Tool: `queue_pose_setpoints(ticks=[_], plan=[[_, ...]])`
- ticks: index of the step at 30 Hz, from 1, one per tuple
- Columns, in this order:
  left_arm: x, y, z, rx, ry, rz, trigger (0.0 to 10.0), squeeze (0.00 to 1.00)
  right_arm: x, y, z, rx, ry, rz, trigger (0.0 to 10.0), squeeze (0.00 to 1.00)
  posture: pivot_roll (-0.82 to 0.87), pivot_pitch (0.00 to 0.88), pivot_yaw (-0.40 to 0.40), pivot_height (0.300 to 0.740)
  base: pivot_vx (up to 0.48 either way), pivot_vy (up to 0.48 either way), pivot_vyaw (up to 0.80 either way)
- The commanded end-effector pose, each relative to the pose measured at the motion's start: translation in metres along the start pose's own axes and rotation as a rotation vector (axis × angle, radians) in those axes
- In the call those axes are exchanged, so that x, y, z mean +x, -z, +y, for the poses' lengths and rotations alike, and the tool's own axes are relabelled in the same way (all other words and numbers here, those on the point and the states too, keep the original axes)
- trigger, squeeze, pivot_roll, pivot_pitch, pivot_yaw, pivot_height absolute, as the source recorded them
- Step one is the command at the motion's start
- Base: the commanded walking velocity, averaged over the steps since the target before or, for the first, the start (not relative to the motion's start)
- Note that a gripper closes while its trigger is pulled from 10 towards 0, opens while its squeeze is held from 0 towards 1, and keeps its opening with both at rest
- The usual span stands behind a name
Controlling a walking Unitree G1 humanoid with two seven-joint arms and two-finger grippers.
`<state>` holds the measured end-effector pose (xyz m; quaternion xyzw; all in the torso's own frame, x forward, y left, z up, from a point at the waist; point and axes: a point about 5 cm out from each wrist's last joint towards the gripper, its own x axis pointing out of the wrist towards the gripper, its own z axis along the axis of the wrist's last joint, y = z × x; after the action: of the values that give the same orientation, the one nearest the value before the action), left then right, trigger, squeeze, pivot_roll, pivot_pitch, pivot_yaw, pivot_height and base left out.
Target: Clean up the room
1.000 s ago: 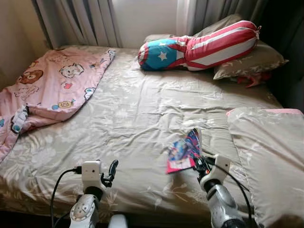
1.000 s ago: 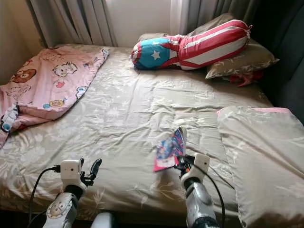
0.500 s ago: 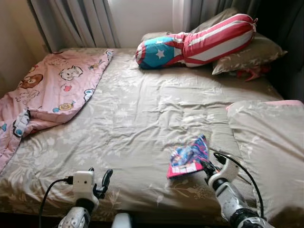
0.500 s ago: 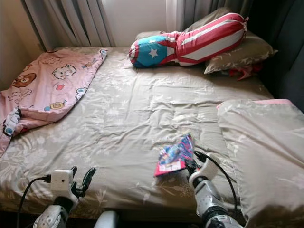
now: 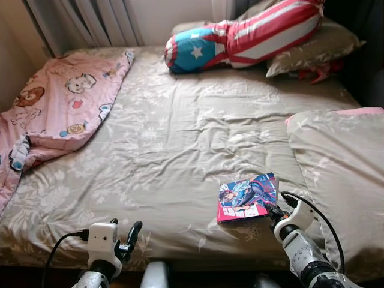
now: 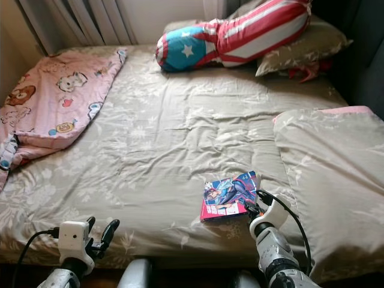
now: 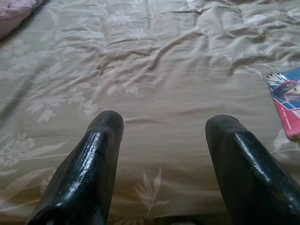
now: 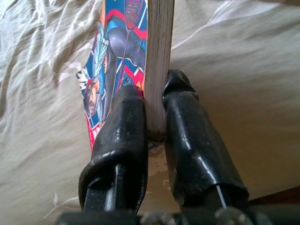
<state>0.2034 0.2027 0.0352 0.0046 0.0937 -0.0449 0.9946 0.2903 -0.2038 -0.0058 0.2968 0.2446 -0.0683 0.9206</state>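
Right wrist view, comic book point(image 8: 157, 56) pinched in right claw point(image 8: 154, 133)

Home bedroom: bed point(image 5: 180, 138), pillows point(image 5: 312, 57), pink blanket point(image 5: 54, 102), curtains point(image 5: 78, 18).

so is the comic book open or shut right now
Shut: the comic book is held cover-up over the bed, its closed page edge pinched between the right gripper fingers.

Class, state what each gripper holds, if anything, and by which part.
The right gripper clamps the comic book by a corner of its page edge. The left gripper is open, holding nothing.
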Motion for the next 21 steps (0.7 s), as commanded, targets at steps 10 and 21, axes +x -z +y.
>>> queue_pose_setpoints(ticks=[10, 21], plan=[[-0.003, -0.001, 0.0, -0.007, -0.002, 0.038, 10.0, 0.0, 0.0, -0.019, -0.007, -0.05, 0.08, -0.062, 10.0, 0.28, 0.17, 0.211, 0.069, 0.646, 0.0, 0.0, 0.0], [0.0, 0.0, -0.004, -0.018, 0.002, 0.046, 10.0, 0.0, -0.001, -0.031, -0.014, -0.082, 0.144, -0.114, 10.0, 0.74, 0.17, 0.205, 0.068, 0.646, 0.0, 0.0, 0.0]])
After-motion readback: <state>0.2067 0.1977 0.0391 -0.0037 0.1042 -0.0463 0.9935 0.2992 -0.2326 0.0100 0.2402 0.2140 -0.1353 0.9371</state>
